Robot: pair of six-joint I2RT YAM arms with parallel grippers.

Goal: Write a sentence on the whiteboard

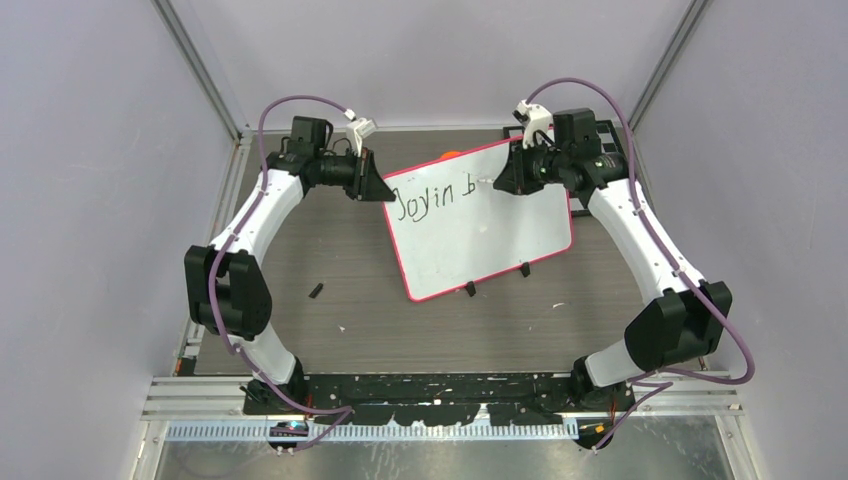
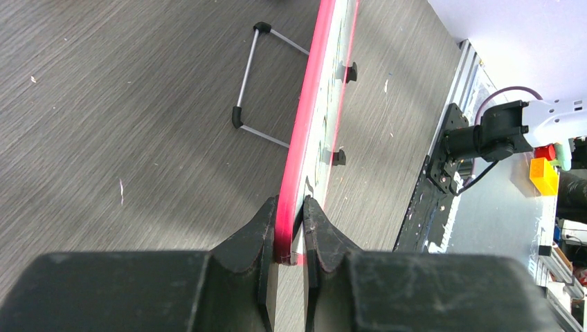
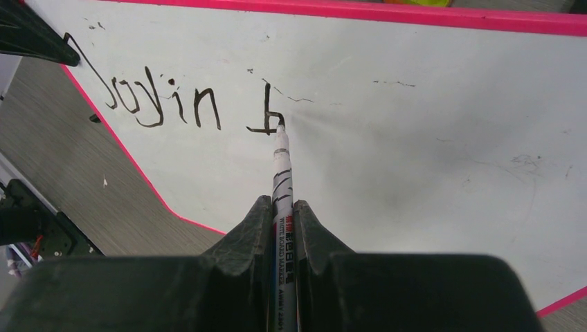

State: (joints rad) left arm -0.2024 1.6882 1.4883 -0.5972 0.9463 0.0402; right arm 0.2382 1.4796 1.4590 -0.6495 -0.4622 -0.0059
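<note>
The whiteboard point(image 1: 480, 235) with a pink-red rim stands tilted on the table; its face also shows in the right wrist view point(image 3: 415, 138). It carries the sentence point(image 1: 432, 192), dark marker writing that reads "Joyin b" point(image 3: 166, 104). My left gripper point(image 1: 378, 186) is shut on the board's left corner, its jaws clamping the pink rim point(image 2: 291, 225). My right gripper point(image 1: 508, 176) is shut on a white marker point(image 3: 282, 180). The marker's tip touches the board at the bowl of the "b".
A small black piece point(image 1: 316, 291) lies on the wooden table left of the board. Two black clips point(image 1: 497, 279) sit on the board's near edge. A wire stand point(image 2: 259, 83) shows behind the board. Something orange point(image 1: 450, 155) peeks out past its far edge.
</note>
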